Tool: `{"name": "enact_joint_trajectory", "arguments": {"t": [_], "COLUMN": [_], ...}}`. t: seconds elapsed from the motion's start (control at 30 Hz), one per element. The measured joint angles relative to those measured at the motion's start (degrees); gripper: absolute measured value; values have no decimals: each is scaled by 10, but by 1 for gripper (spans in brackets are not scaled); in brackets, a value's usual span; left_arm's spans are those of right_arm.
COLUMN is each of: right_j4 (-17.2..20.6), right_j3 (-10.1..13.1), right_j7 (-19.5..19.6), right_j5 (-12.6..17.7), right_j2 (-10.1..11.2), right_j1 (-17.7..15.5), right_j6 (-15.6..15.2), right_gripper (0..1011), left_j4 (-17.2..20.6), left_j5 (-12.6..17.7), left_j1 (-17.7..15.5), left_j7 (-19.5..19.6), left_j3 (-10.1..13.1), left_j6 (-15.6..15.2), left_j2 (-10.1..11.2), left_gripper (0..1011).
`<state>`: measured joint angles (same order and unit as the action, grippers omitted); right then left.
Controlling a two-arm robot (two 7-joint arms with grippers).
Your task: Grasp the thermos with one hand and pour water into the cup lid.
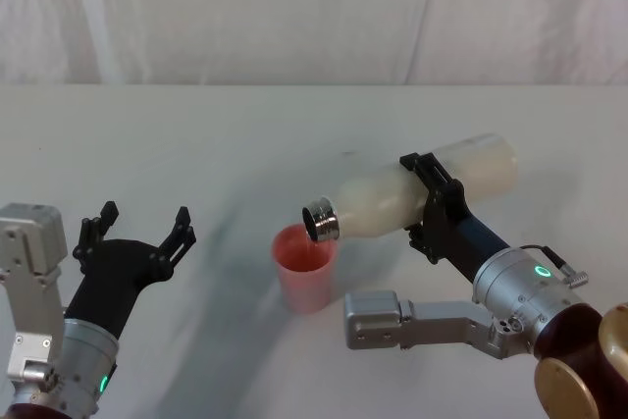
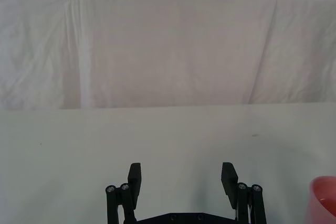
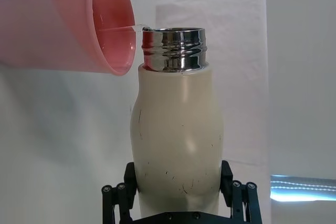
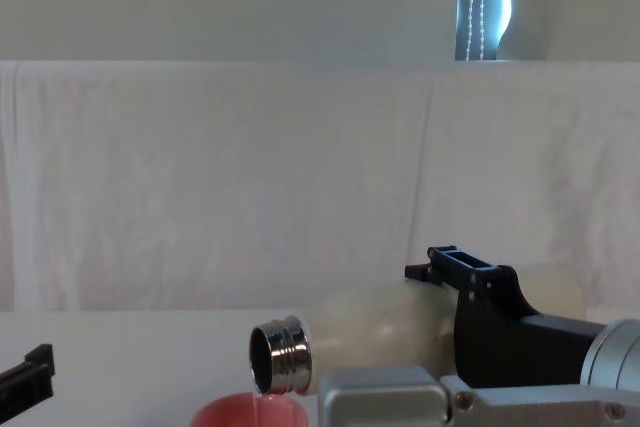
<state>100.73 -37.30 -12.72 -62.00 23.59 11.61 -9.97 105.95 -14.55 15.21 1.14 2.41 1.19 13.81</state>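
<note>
Grasp done: right pincer clamped around the thermos at mid-body. Thermos tipped near level, silver neck just over the cup lid, ahead of the pincer. Thin stream entering the lid; pour judged under way, righting and setting down left. Left pincer idle, spread wide, well apart. Pale tabletop; white draped cloth behind.

Bright, even light; soft shadows on the table; glare on the thermos neck
</note>
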Motion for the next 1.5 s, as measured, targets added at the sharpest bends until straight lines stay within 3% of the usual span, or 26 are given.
{"name": "enact_joint_trajectory", "arguments": {"t": [1.23,1.5], "right_j4": [0,1], "right_j3": [0,-3], "right_j7": [0,-2], "right_j5": [0,-12], "right_j2": [0,1], "right_j1": [0,3], "right_j6": [0,-5], "right_gripper": [955,955], "left_j4": [0,0], "left_j5": [0,0], "left_j1": [0,0], "left_j7": [0,0], "left_j3": [0,0], "left_j6": [0,0], "left_j2": [0,0], "left_gripper": [1001,1001]}}
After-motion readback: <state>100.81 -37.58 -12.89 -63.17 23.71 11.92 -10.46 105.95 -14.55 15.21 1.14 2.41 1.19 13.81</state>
